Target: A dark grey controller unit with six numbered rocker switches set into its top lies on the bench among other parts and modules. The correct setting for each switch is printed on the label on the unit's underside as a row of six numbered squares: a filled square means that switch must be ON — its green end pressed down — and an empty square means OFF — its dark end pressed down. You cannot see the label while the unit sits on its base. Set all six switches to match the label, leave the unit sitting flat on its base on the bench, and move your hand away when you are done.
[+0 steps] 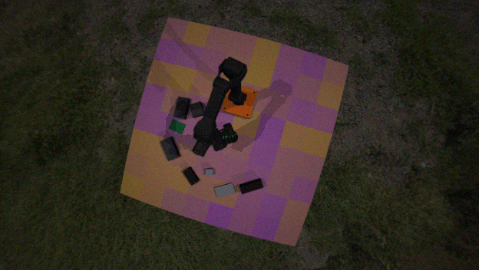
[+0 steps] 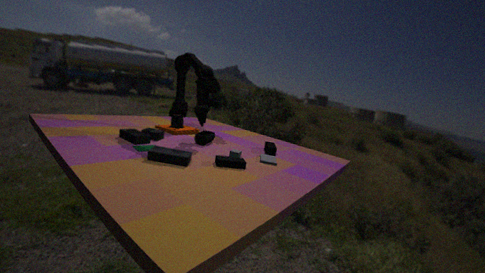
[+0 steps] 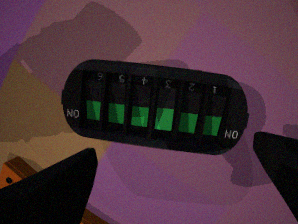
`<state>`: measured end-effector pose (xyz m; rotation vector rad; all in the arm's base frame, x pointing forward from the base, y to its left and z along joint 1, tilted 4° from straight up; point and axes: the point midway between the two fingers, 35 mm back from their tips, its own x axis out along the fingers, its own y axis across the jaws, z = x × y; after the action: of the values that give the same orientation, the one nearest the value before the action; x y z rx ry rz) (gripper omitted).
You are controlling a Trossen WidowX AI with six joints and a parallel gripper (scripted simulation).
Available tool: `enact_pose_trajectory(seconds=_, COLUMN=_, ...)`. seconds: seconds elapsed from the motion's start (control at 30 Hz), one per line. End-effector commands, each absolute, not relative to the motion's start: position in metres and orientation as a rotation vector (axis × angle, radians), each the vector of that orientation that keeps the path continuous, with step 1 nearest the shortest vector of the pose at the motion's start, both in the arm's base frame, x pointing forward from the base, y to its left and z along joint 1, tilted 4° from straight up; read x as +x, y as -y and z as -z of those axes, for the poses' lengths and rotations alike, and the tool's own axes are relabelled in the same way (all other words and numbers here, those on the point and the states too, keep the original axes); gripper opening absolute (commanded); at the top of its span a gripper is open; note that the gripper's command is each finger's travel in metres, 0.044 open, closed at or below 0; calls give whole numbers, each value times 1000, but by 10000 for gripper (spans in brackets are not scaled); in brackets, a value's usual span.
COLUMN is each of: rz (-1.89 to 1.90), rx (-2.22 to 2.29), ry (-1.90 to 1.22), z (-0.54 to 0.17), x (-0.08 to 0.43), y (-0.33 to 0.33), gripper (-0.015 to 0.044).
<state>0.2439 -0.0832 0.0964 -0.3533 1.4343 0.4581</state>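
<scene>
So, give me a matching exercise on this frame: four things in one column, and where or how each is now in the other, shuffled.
Things
1. controller unit
2. gripper
3. green board
4. orange base plate

Places and states
A. under the arm's foot
B. switch side up, numbers 1 to 6 showing
C. flat on the bench, between two dark blocks in the top view
D. fingers spread wide, nothing between them

Pairs
1-B
2-D
3-C
4-A
</scene>
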Motion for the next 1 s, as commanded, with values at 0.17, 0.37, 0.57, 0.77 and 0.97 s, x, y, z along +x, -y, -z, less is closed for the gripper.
enact_pose_trajectory(seconds=0.17, rz=-816, rx=-680, ry=-1370, z=-98, x=255, y=95, gripper=440)
enact_pose_trajectory(seconds=0.37, rz=-1071, rx=-896, ry=-1278, z=-98, x=262, y=102, gripper=440)
enact_pose_trajectory(seconds=0.57, rz=-1326, rx=-1100, ry=-1145, z=-98, x=269, y=109, gripper=440)
enact_pose_trajectory(seconds=0.77, rz=-1547, rx=-1269, ry=-991, z=-97, x=274, y=115, gripper=440)
enact_pose_trajectory(seconds=0.97, rz=-1553, rx=-1274, ry=-985, z=-97, x=275, y=115, gripper=440)
